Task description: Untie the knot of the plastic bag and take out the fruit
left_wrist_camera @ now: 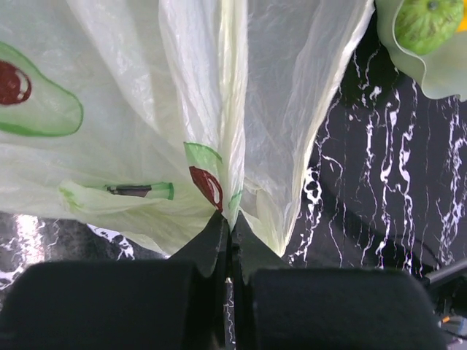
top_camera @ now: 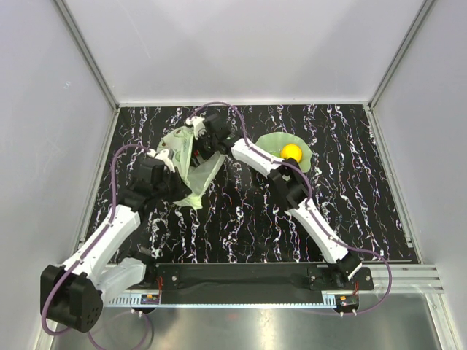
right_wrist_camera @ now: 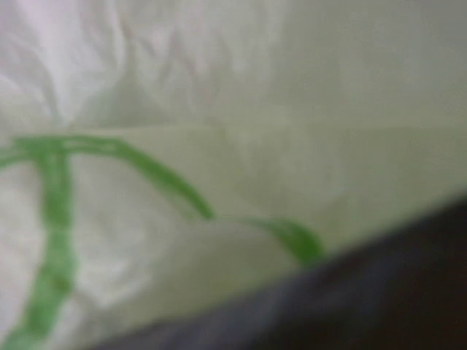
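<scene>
The pale green plastic bag lies crumpled at the back left of the table, stretched between both grippers. My left gripper is shut on a fold of the bag's near end; in the left wrist view its jaws pinch the film, with the bag spread above. My right gripper is pressed into the bag's far part. The right wrist view shows only blurred bag film and one dark finger. A yellow-orange fruit and a green round fruit sit in the dish. No knot shows.
The green wavy-edged dish stands right of the bag, beside the right forearm; its rim also shows in the left wrist view. White walls close the table at the back and sides. A black rail runs along the near edge.
</scene>
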You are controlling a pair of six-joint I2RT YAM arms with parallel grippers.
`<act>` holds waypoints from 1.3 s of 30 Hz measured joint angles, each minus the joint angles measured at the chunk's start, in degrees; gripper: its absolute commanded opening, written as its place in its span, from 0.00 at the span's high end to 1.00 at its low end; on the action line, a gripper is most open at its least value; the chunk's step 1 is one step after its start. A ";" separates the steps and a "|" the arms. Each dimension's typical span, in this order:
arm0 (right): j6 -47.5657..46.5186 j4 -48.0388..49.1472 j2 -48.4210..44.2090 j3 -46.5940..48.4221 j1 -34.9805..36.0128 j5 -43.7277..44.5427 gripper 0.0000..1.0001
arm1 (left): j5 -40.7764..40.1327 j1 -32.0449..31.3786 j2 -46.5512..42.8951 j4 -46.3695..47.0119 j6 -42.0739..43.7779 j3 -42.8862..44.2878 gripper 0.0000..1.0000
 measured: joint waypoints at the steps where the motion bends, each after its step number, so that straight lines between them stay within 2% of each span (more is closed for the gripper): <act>1: 0.42 0.70 -1.09 -2.93 -0.07 -0.15 0.00 | 0.92 0.00 0.61 -0.15 0.57 0.31 1.00; 5: 2.78 9.16 -12.94 -24.46 -0.33 -0.02 0.00 | 5.77 0.04 3.34 -0.63 3.19 0.96 1.00; 7: 3.50 10.97 -17.53 -31.45 -0.31 0.20 0.00 | 8.68 0.04 4.26 -1.46 4.66 0.94 1.00; 12: 3.72 13.40 -25.29 -40.04 0.35 1.97 0.00 | 14.97 -0.20 3.30 -3.17 7.43 0.94 1.00; 16: 1.84 16.24 -31.54 -46.58 2.97 5.42 0.00 | 17.00 -0.39 -0.28 -5.09 8.74 0.94 1.00; 21: 0.02 18.56 -32.24 -46.64 6.10 7.74 0.00 | 18.25 -0.42 -1.70 -6.40 8.83 0.94 1.00; 29: -0.26 23.10 -30.21 -45.90 5.68 11.23 0.00 | 20.11 -0.42 0.09 -6.82 8.85 0.96 1.00; 31: -0.13 22.47 -27.63 -43.04 5.64 12.15 0.00 | 20.68 -0.42 0.61 -6.78 8.83 0.96 1.00; 36: 1.53 14.60 -16.35 -26.71 5.64 13.55 0.00 | 21.53 -0.42 1.01 -5.55 8.79 0.96 1.00; 39: 3.19 10.36 -12.61 -21.42 5.64 13.77 0.00 | 21.64 -0.37 1.09 -5.14 8.79 0.96 1.00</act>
